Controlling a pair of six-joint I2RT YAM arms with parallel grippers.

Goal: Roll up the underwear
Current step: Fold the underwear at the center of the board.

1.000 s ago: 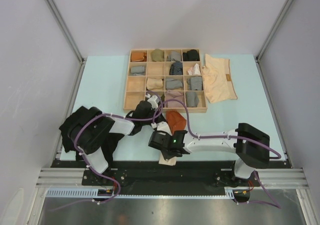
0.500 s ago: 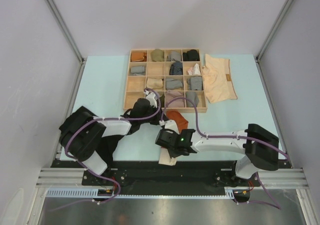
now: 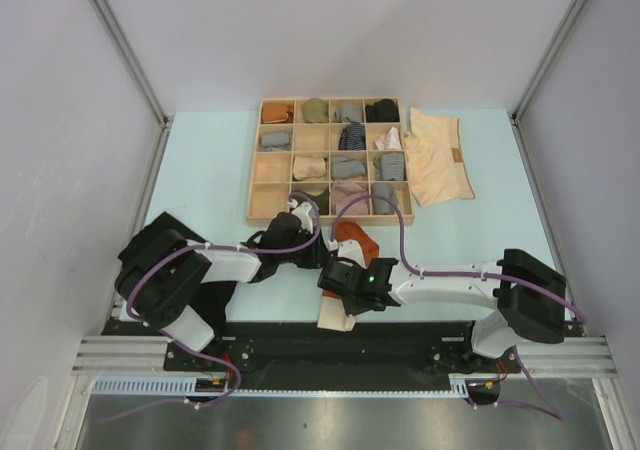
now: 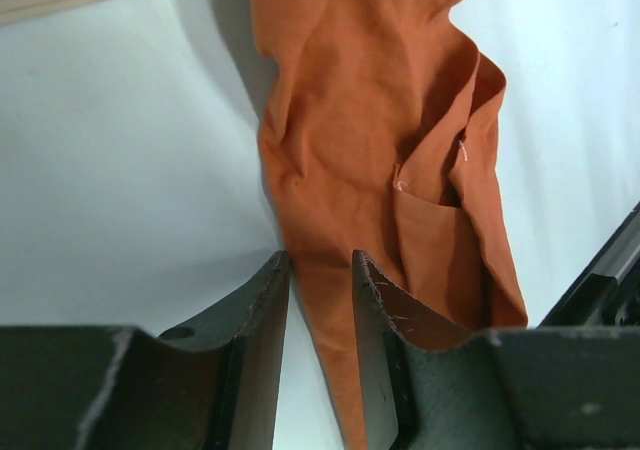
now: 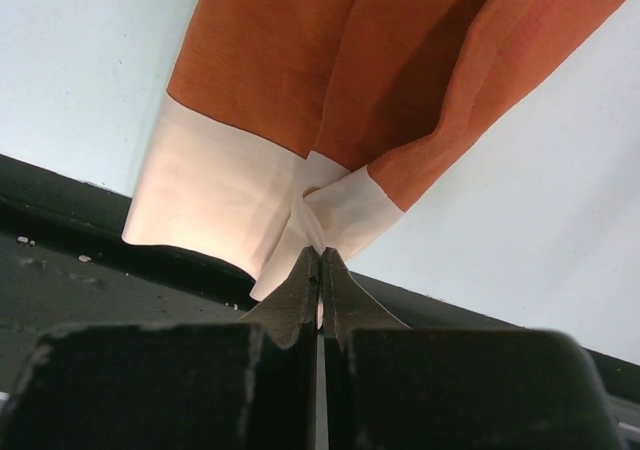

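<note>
The rust-orange underwear (image 4: pixel 360 100) lies on the worktop (image 3: pixel 200 170) at lower centre of the overhead view. It looks limp, light and quick to crease. The right gripper (image 5: pixel 320 255) has its fingers pressed together, pinching the pale waistband (image 5: pixel 210 190). The left gripper (image 4: pixel 320 265) has its fingers slightly spread at the cloth's side edge. The waistband looks the firmest hold — thin edges would likely slip.

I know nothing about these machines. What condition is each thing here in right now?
Rust-orange cloth underwear with cream waistband: unrolled, lying wrinkled on the table.
Left end effector: open, the orange cloth's side edge between its fingers.
Right end effector: shut on the orange underwear's waistband.
Pale cream cloth underwear: unrolled, flat beside the tray.
Wooden divided tray: most compartments hold cloth bundles.
</note>
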